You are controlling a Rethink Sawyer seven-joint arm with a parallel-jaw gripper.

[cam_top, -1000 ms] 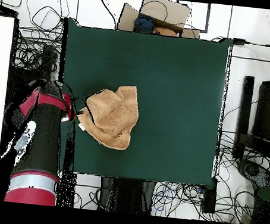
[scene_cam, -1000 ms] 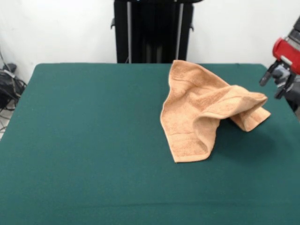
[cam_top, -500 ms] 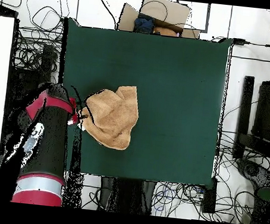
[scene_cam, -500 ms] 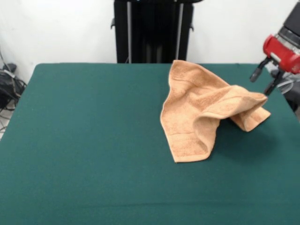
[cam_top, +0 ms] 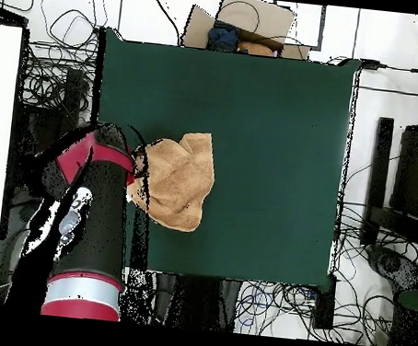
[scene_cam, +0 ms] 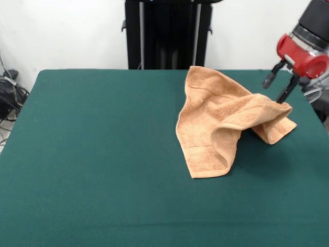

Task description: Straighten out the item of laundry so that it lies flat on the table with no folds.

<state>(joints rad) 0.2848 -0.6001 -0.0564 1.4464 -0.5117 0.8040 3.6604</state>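
Claw open, two dark fingers spread, empty, poised just above the raised folded corner of the towel. Towel hangs off below and to the picture-left of the claw in the front view: one layer doubled over itself, a hump rising toward the claw, a flatter flap running away from it toward the table's middle. In the overhead view the claw sits at the towel's edge nearest the arm, towel spreading away from it.

Step in hand, as judged: come down on that top corner and pinch a single layer. Best to take only the upper fold, low on the hem, then draw it outward and away from the bulk so the doubled part peels open. Grabbing both layers would just drag the bundle.

Table, dark green felt, likely grips the terry a little; plenty of bare surface on the far side of the towel from the claw. White wall behind; cables litter the floor around the table.
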